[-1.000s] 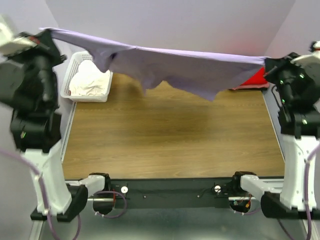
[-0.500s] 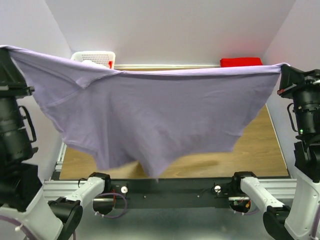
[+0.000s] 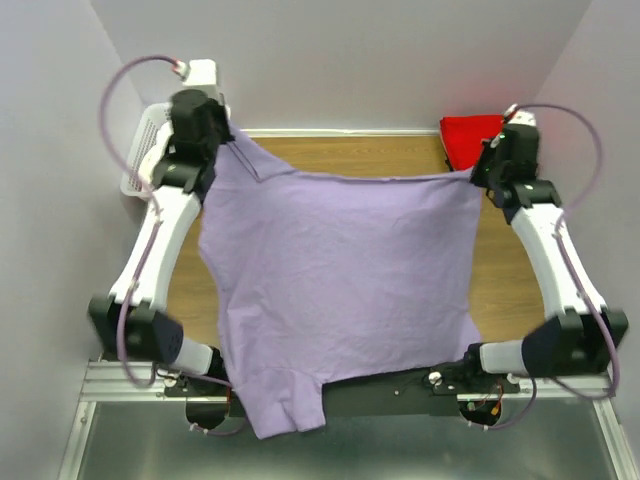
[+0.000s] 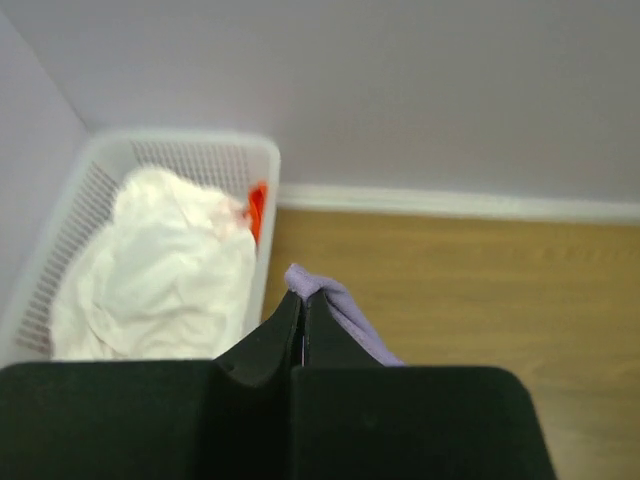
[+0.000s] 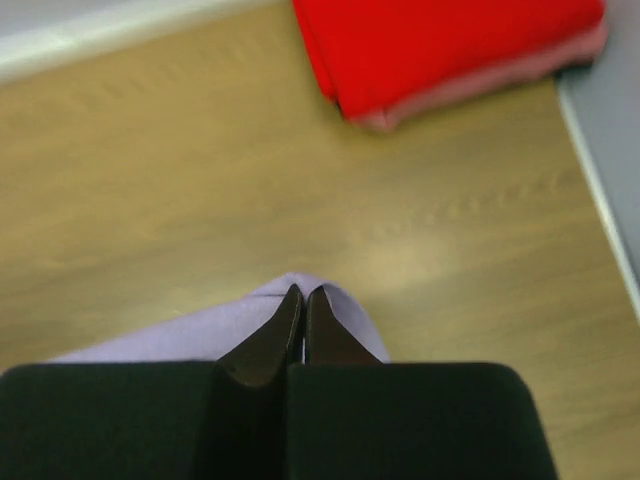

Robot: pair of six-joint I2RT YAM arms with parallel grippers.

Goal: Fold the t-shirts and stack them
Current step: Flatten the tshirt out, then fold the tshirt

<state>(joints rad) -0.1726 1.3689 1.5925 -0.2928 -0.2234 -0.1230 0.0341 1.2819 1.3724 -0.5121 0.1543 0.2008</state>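
Our left pincer (image 4: 302,295), its tips pressed together with no gap, grips a bunched corner of the lavender t-shirt (image 3: 340,270) at the upper left of the overhead view. Our right pincer (image 5: 303,292), closed just as tightly, holds the opposite corner at the upper right.

With the two grips set well apart, the cloth's top edge is drawn into a nearly straight line between them. The rest of the shirt spreads smooth down the middle of the worktop (image 3: 505,260), and its lower end spills over the near edge at the bottom of the frame. We judge this to be the spreading step, done so the shirt lies flat before any fold. The held edge does not touch the wood.

Just beyond the right pincer, in the upper right corner, lies the red t-shirt (image 5: 450,40), already folded and probably the start of the stack. At the upper left the cream-white t-shirt (image 4: 160,260) sits crumpled in the basket (image 4: 180,140), not yet folded.
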